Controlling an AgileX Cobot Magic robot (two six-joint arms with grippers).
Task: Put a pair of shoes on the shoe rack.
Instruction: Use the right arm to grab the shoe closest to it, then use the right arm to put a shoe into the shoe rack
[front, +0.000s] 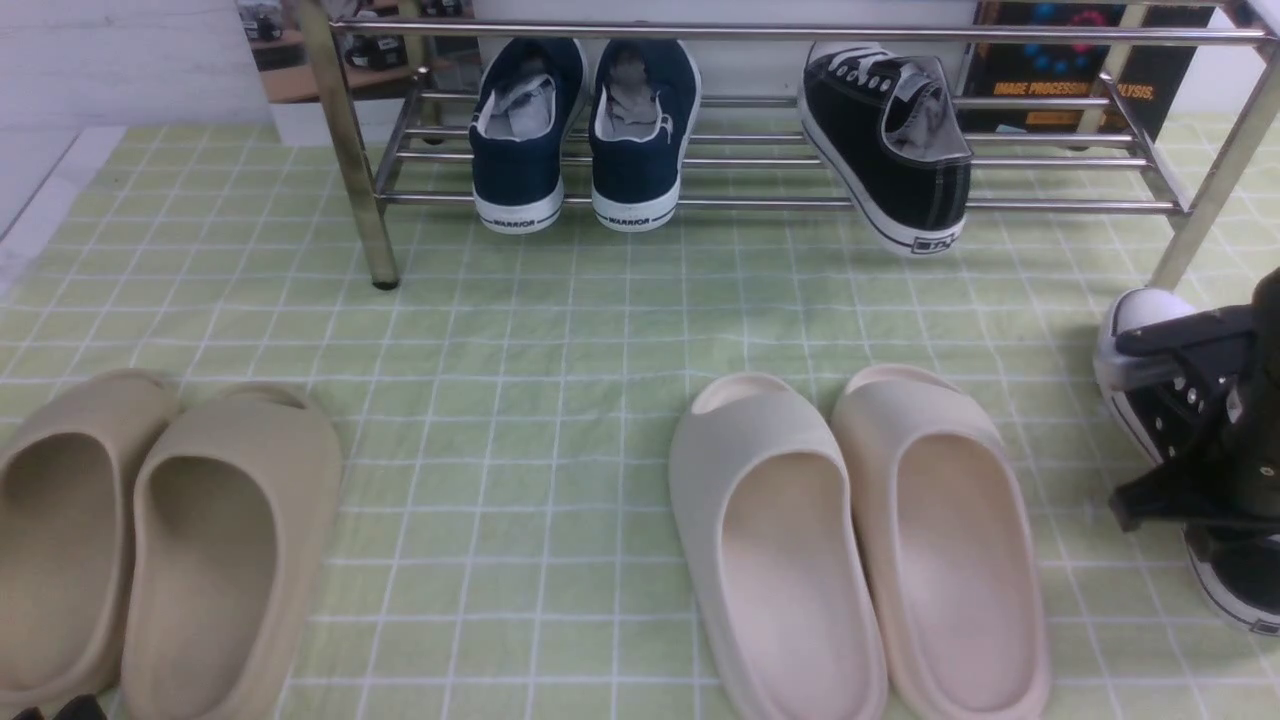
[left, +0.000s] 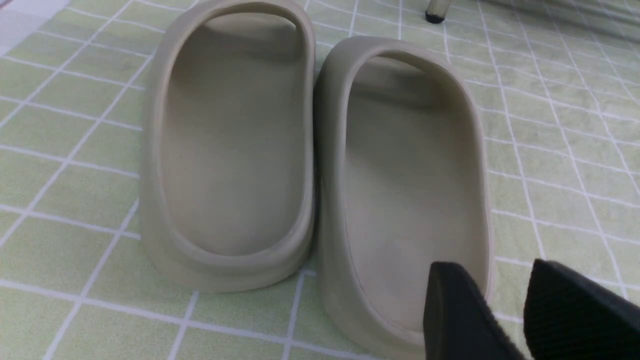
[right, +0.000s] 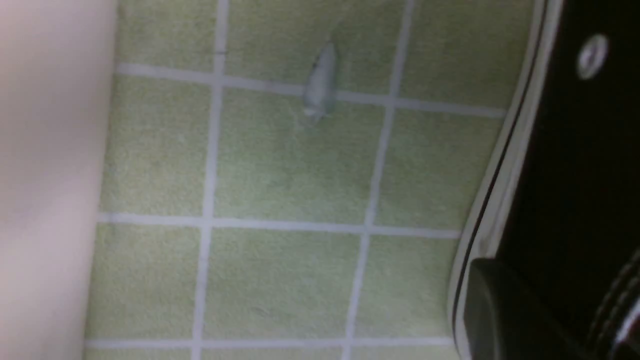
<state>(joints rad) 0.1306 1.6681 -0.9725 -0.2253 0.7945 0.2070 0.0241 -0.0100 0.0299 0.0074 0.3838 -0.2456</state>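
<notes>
Black canvas sneaker (front: 890, 140) sits on shiny steel shoe rack (front: 780, 205); right gripper (front: 1130, 425) touches second sneaker (front: 1135, 310), grip impossible to tell; left gripper (left: 507, 310) spread apart, empty.

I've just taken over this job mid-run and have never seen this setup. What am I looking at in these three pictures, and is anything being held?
It is a robot with two arms, each ending in a tool. The wide picture looks forward from between the arms. The other two come from a camera on each wrist. On the green checked cloth stand tan slides, cream slides and a steel shoe rack holding navy sneakers and one black sneaker. The second black sneaker lies on the cloth at the right, with the right tool at it. Whether the tool grips it is unclear. The left tool hangs open by the tan slides, holding nothing.
</notes>
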